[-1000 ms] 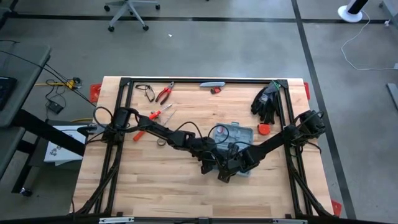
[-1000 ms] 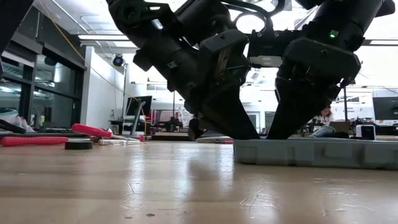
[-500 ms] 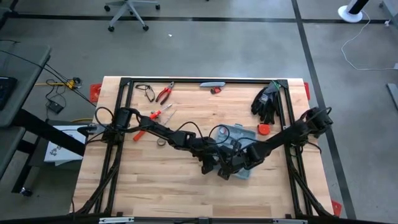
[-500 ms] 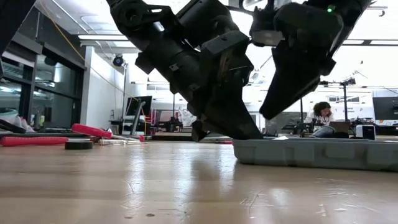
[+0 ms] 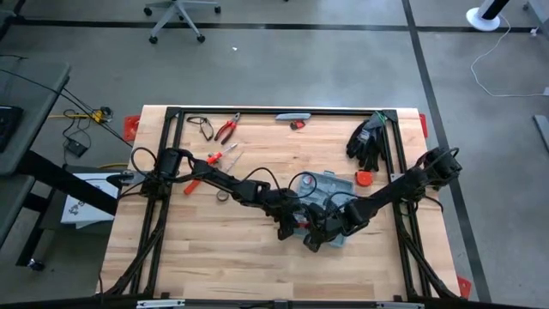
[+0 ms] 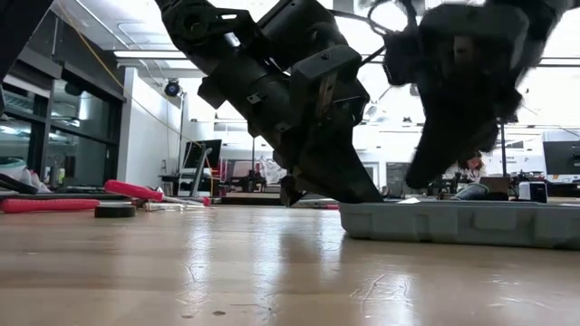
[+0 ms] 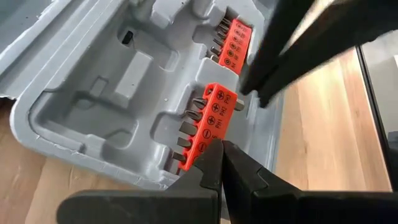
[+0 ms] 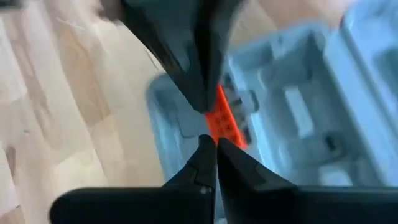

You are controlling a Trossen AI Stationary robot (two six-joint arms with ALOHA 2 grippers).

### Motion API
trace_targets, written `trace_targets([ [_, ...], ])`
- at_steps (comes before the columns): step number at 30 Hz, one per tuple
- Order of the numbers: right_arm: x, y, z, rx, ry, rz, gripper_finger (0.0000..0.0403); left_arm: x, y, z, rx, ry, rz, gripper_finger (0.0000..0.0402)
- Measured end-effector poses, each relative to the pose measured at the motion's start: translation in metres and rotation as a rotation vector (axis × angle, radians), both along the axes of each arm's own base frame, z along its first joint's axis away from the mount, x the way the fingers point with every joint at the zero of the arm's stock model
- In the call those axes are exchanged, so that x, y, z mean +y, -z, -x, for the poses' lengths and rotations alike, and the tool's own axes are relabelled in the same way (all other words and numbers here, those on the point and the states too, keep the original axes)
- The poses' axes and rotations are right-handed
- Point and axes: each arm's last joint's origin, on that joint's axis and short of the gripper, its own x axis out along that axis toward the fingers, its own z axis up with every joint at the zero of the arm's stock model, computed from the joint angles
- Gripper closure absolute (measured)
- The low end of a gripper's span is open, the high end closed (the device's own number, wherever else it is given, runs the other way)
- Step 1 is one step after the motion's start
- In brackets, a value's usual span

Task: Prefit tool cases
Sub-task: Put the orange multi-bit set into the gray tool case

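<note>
I see the case (image 5: 330, 190) lying open on the table (image 5: 214, 249), right of centre, its grey moulded inside facing up. Both arms meet over its near edge. My left gripper (image 7: 220, 144) sits at the case's near rim with its jaws closed, tips together on the edge of an orange bit holder (image 7: 211, 121) that stands tilted in its slot; whether the tips actually pinch the holder I cannot tell. A second orange bit holder (image 7: 235, 42) lies deeper in the case. My right gripper (image 8: 213, 138) comes in from the opposite side, its jaws closed as well, tips just beside the same holder (image 8: 225, 123) and facing the left arm's fingers (image 8: 198, 74). In the low view the left gripper (image 6: 292, 188) reaches down beside the case (image 6: 453, 222), and the right gripper (image 6: 426, 172) hangs above the case's rim. Red-handled pliers (image 5: 226, 129) and black gloves (image 5: 367, 139) lie near the far edge, well apart from the case.
</note>
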Motion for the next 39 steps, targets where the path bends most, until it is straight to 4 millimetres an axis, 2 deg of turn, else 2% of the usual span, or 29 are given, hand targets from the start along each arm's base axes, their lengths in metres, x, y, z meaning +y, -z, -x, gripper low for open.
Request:
trace_targets([
  [4, -0.002, 0.011, 0.007, -0.039, 0.049, -0.109, 0.0401, 0.000, 0.000, 0.000, 0.001, 0.003, -0.001, 0.0401],
  [6, -0.002, 0.007, 0.012, -0.073, 0.062, -0.127, 0.0402, 0.000, 0.000, 0.000, 0.001, 0.009, 0.001, 0.0401],
  [10, -0.007, -0.019, 0.020, -0.157, 0.080, -0.119, 0.0402, 0.000, 0.000, 0.000, 0.000, 0.015, -0.001, 0.0401],
  [14, -0.016, -0.018, 0.030, -0.069, 0.079, -0.059, 0.0403, 0.000, 0.000, 0.000, -0.001, 0.016, -0.001, 0.0401],
  [19, -0.013, -0.010, 0.025, -0.046, 0.014, -0.090, 0.0403, 0.001, 0.000, 0.000, -0.001, 0.014, 0.000, 0.0401],
  [39, -0.018, 0.016, 0.006, -0.032, -0.009, -0.108, 0.0403, 0.003, 0.000, 0.000, 0.000, 0.008, 0.004, 0.0401],
])
